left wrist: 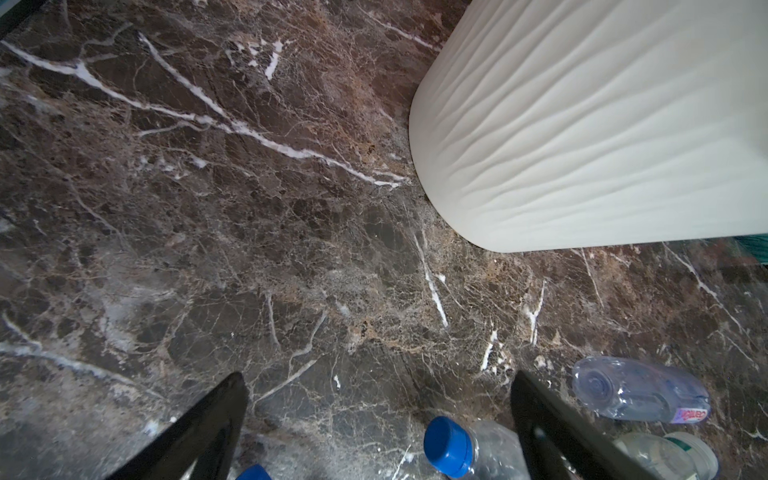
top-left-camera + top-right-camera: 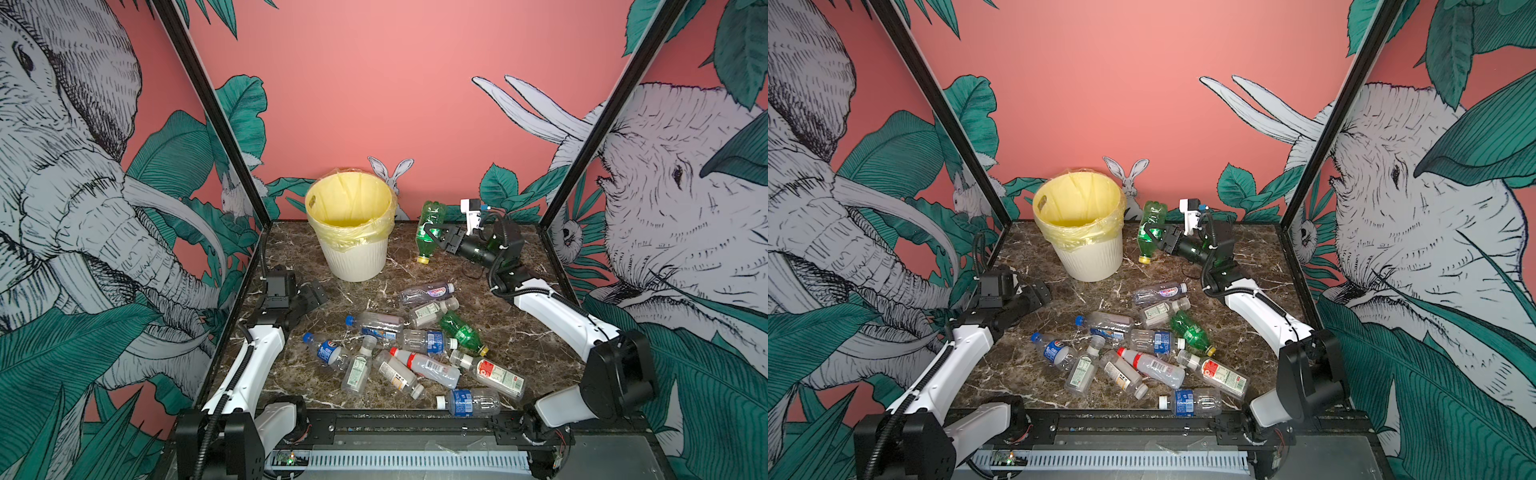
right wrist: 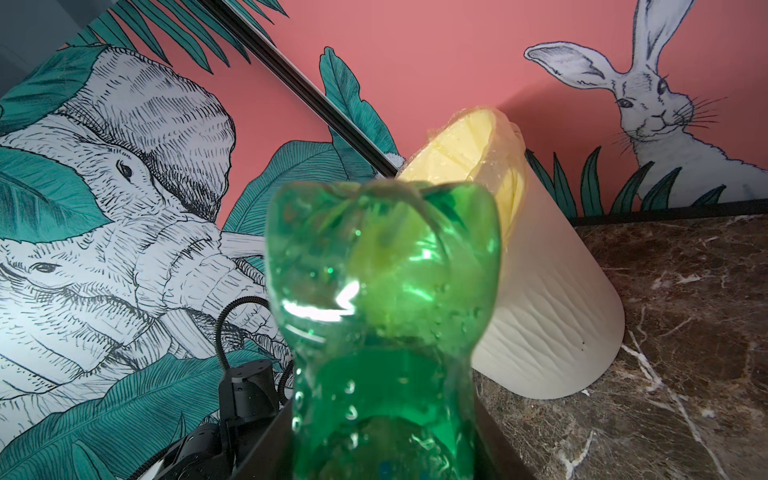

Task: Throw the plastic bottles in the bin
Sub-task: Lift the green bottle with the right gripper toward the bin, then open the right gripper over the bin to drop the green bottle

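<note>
Since they lie closest to the front, the plastic bottles [image 2: 428,365]: they rest on their sides in a loose heap on the counter [image 2: 519,332]. Some touch each other, and all wait to be picked up. The lying green bottle [image 2: 461,332] has a yellow cap.
Left fingers [image 2: 316,292]: spread wide with nothing in them, low over the counter between the heap and the bin. In the left wrist view a blue-capped bottle [image 1: 449,446] shows between them, so I think they are set to grab that one.
Right fingers [image 2: 441,235]: squeezed around the middle of the held green bottle [image 2: 432,212]. It is up in the air, cap down and bottom up, a bit tilted. Holding the middle likely keeps it from slipping.
Held bottle's spot: just beside the bin, on its right in both top views, not over the opening yet. It seems to need a lift up and across before letting go.
Bin [image 2: 353,257]: stands upright near the back wall. Its yellow bag [image 2: 349,195] is folded over the rim, so the mouth is wide open. No bottle shows inside.
</note>
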Available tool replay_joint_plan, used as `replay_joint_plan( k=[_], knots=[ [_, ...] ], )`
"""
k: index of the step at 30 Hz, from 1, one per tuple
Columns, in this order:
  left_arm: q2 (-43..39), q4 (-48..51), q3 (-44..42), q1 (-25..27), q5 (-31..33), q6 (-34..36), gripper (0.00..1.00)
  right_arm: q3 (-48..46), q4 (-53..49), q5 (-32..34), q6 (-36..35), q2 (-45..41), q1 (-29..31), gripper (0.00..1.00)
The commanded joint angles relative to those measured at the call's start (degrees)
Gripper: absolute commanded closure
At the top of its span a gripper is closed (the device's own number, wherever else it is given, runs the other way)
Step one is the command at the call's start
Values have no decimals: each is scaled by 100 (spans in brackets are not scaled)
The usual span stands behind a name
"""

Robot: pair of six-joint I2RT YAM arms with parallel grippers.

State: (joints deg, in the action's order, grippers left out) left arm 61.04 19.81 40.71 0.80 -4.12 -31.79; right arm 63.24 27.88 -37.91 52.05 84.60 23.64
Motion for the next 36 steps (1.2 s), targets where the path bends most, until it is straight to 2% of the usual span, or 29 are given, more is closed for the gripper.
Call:
replay_joint_plan(
  k=[1,6,9,13,16,18,19,20,21,22,23,25,27,29,31,33,36],
  knots=[
    [-41,-38,-61,-20,-40,-88,1,-145,163,167,-138,-158,40,60],
    [-174,-56,-167,-19,-4,-135,1,23,-219,440,-460,-224,156,60],
    [-217,-58,-204,-19,-6,-134,1,618,-826,613,-848,-81,357,61],
    [-203,-30,-187,-18,-76,-117,1,2037,-1555,829,-1229,550,691,60],
    [-206,-5,-182,-14,-158,-134,1,3342,-1748,905,-1307,1455,892,60],
    [-214,1,-194,-20,-207,-144,1,4476,-2058,1194,-1325,2188,1024,57],
    [-217,24,-190,-21,-213,-151,1,5270,-2405,1278,-1334,2713,1082,50],
    [-226,63,-184,-22,-213,-168,1,6386,-3079,1431,-1334,3388,1126,37],
    [-233,94,-173,-24,-209,-192,1,7533,-3736,1470,-1355,3994,1149,12],
    [-247,118,-167,-18,-253,-240,1,8909,-4368,1398,-1351,4791,1160,1],
    [-262,132,-145,-18,-320,-273,1,10247,-4821,1435,-1239,5473,1161,1],
    [-307,238,-70,-25,-371,-319,0,11570,-5048,1608,-935,6184,1150,1],
    [-386,361,9,-25,-389,-301,0,11138,-4839,1691,-887,5894,1135,1],
    [-518,491,59,-19,-346,-292,0,9105,-3858,1766,-999,4851,1156,1],
    [-643,563,85,-18,-344,-268,0,7413,-2981,2148,-1148,3809,1187,1],
    [-745,686,135,-16,-335,-263,0,6898,-3173,2369,-1424,3306,1187,1],
    [-904,939,210,-18,-344,-282,0,6495,-3724,2279,-1625,2750,1187,1]
  ],
)
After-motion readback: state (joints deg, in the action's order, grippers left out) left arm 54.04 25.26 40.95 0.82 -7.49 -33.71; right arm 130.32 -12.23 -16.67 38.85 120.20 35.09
